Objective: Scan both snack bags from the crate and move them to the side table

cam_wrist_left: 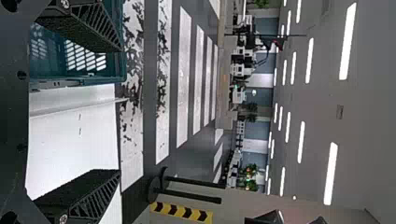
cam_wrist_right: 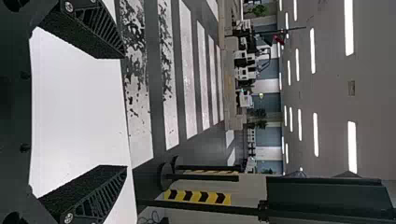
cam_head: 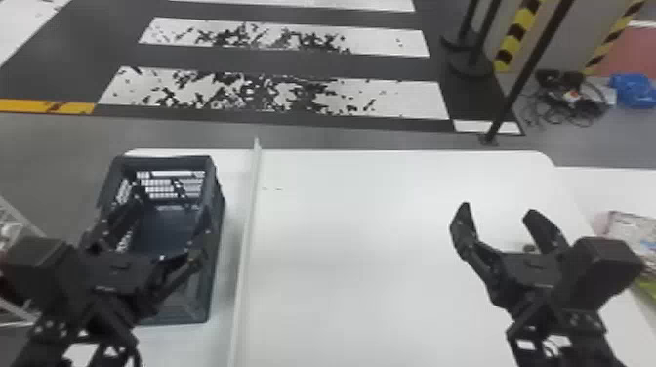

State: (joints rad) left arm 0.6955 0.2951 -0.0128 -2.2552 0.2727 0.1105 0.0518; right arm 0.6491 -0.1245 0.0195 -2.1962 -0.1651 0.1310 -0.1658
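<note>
I see my left end effector (cam_head: 171, 210) up by the crate (cam_head: 199, 312). Its two fingers are wide apart, with nothing between them. That seems a good spot for it: the crate sits on the left of the big worktop (cam_head: 366, 219), so this arm can get to it without crossing over. I can see part of the crate's dark floor and no bag on it, but the arm hides some of the inside, so I can't be sure about all of it.

My right end effector (cam_head: 498, 212) is up over the big worktop, on the other side. Its fingers are apart too, and it holds nothing. It is near the side worktop (cam_head: 610, 190), so I think it is there to put bags down.

At the right edge I see a pale, printed bag (cam_head: 629, 229) on the side worktop. A bit of green (cam_head: 648, 289) shows just beside it. That could be the second snack bag, but the arm and the edge hide too much to tell.

I think the job may be done, or close. I would look well into the crate first, then rest both arms.
</note>
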